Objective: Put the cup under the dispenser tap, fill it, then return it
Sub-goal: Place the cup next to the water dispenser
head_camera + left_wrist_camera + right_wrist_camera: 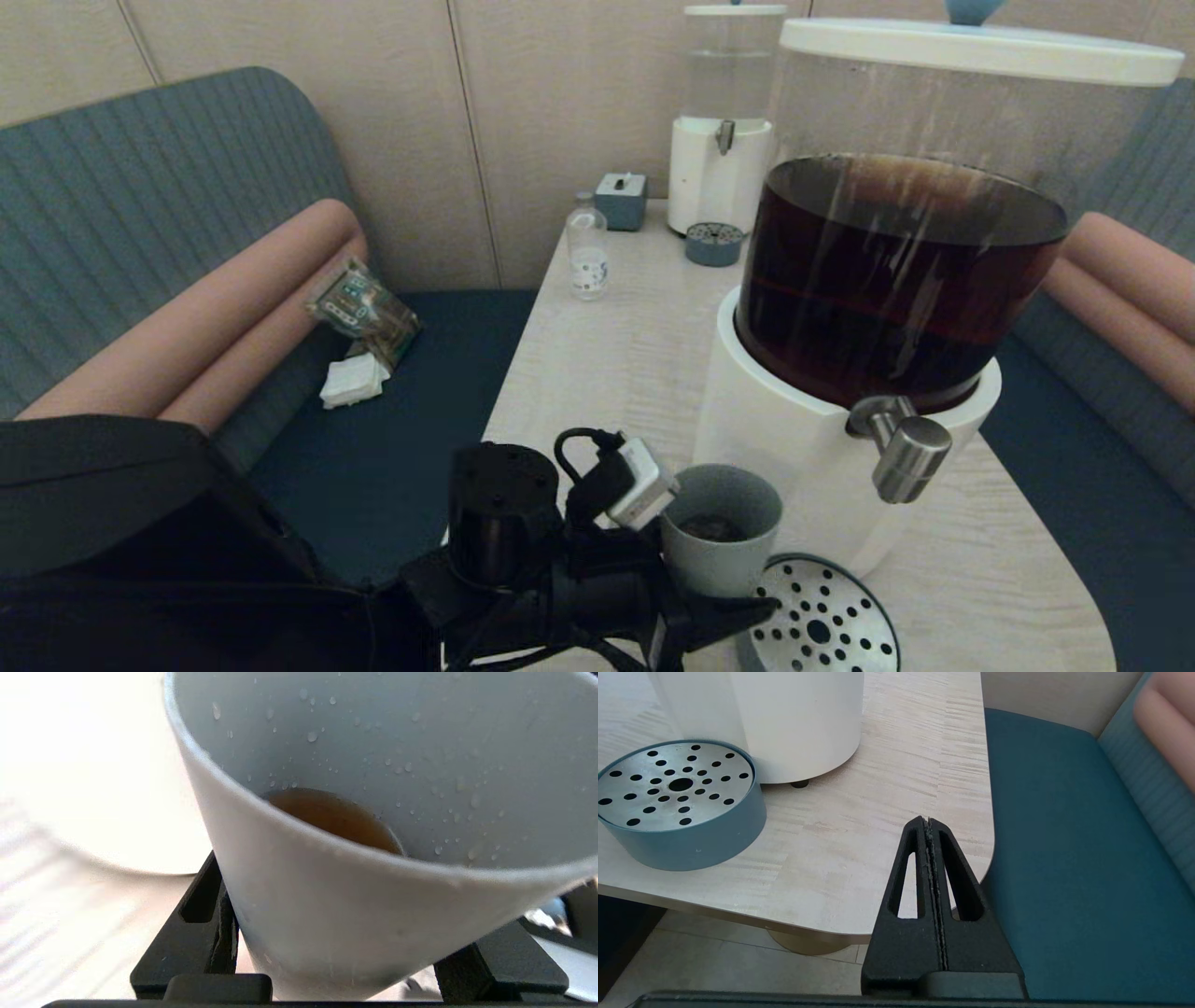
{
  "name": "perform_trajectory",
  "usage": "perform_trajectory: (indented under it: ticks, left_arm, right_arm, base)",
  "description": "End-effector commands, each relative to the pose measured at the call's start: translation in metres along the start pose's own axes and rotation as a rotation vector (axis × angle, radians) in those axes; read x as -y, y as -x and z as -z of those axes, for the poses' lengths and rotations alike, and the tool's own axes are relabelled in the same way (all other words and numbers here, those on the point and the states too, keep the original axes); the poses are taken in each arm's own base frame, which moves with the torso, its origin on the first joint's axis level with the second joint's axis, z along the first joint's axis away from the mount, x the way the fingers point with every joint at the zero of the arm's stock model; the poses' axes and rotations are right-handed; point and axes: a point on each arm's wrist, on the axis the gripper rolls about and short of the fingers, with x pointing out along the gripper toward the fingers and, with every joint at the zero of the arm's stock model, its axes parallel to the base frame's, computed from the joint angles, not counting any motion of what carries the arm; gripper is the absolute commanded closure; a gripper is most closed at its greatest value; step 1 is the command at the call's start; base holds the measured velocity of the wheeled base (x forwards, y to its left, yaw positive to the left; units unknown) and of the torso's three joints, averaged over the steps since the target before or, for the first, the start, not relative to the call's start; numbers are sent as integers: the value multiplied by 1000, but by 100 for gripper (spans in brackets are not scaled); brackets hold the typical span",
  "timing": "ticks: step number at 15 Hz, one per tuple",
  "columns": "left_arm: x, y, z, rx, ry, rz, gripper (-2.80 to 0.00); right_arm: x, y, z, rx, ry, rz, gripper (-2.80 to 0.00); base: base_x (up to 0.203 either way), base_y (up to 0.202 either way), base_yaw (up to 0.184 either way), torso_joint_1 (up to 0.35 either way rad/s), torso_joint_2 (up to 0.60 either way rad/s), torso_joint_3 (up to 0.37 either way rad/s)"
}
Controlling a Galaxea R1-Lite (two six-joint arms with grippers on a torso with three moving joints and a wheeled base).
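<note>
Against beige wall panels, between two teal upholstered benches (168,205), a pale wood-grain table (616,355) runs away from the robot; its rounded near corner shows only in the right wrist view, with tiled floor below and open bench seat beside it. On the table stands a large white-based dispenser of dark brown liquid (896,280), its stubby brushed-steel tap (906,453) hanging above and just beyond a round blue drip tray with a perforated steel top (822,621). Farther back are a smaller clear-liquid dispenser (724,121) and a small clear glass bottle (588,252). The left gripper (714,597) has its jaws closed around the small grey tapered cup (719,532), held beside the tray, left of the tap. There is a little brown liquid inside; only the left wrist view shows droplets. The right gripper (928,823), jaws pressed together and empty, hovers off the table's near corner.
</note>
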Motion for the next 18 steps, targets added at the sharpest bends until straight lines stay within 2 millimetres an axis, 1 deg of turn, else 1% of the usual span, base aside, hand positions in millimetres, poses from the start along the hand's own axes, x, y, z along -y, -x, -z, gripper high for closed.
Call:
perform_trajectory:
  ticks: [1,3,6,9,11,13,14,18]
  left_arm:
    - [-7,14,-12,42,-5,-44,0]
    - [-20,30,-16,56,17,-123,0]
    - [-49,52,-19,79,28,-246,0]
    - [-73,66,-25,110,25,-333,0]
    - [-94,66,-32,143,7,-373,0]
    - [-121,63,-39,185,-19,-416,0]
    - [-132,61,-40,196,-25,-431,0]
    - [-178,54,-14,183,-6,-493,0]
  right_arm:
    - [0,0,3,-5,1,-1,0]
    - [0,0,3,-5,1,-1,0]
    - [0,0,3,-6,1,-1,0]
    - [0,0,3,-5,1,-1,0]
    - [0,0,3,-5,1,-1,0]
    - [0,0,3,-5,1,-1,0]
    - [0,0,3,-5,1,-1,0]
    - [0,0,3,-5,1,-1,0]
  base:
    - [0,0,0,0,0,0]
    - [0,0,0,0,0,0]
    - [0,0,0,0,0,0]
    - [0,0,0,0,0,0]
    - [0,0,0,0,0,0]
    - [0,0,0,0,0,0]
    - [0,0,0,0,0,0]
    - [0,0,0,0,0,0]
